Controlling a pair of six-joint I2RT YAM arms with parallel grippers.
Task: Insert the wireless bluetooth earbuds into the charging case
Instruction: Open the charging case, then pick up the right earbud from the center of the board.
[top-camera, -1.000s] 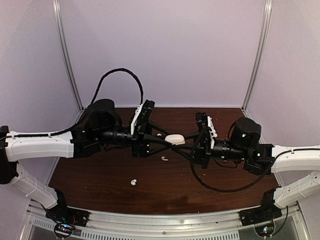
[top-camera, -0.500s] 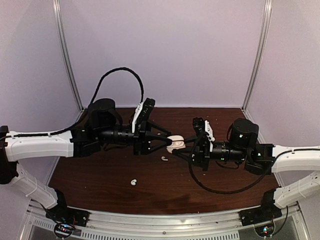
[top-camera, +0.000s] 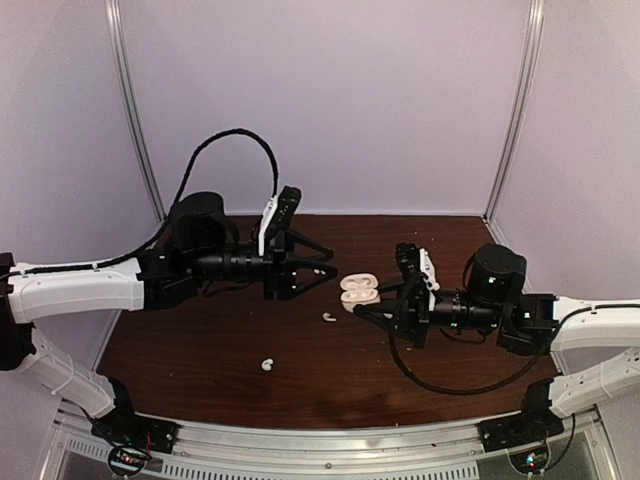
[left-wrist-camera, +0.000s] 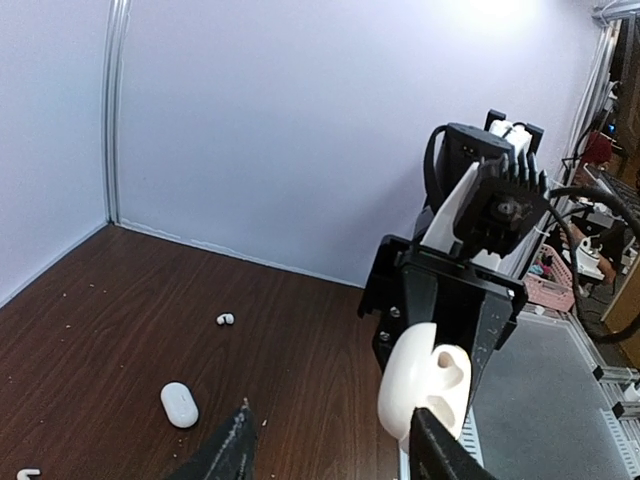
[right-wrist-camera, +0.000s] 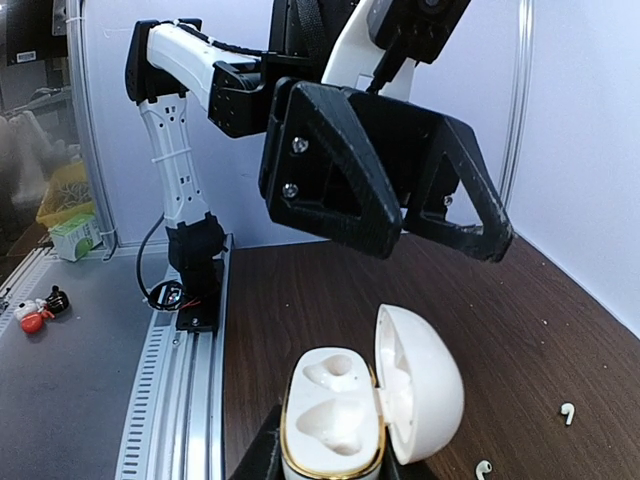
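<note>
Overhead view, read as a clock face with the arm bases at six. The right gripper (top-camera: 366, 304) reaches in from four o'clock. Its fingers are clamped on the base of the charging case (top-camera: 356, 291), which it holds above the table (top-camera: 200, 340) near the centre. The lid is hinged fully open, so base and lid show side by side. In the right wrist view the lid stands at three o'clock of the base. Two white hollows show in the base, and whether anything sits in them cannot be told.

The left gripper (top-camera: 327, 262) hangs at ten o'clock of the charging case, just beside it and not touching. Its fingers are spread apart with nothing between them.

One earbud (top-camera: 327, 317) lies on the table near the charging case, at about eight o'clock of it. A second earbud (top-camera: 267, 365) lies farther out along the same line, well apart from the case.

In the left wrist view a closed case (left-wrist-camera: 179, 404) lies flat on the wood. A third earbud (left-wrist-camera: 225, 319) lies at one o'clock of it, apart from it. A fourth white piece (left-wrist-camera: 28, 473) is cut off at the frame's seven o'clock corner.
</note>
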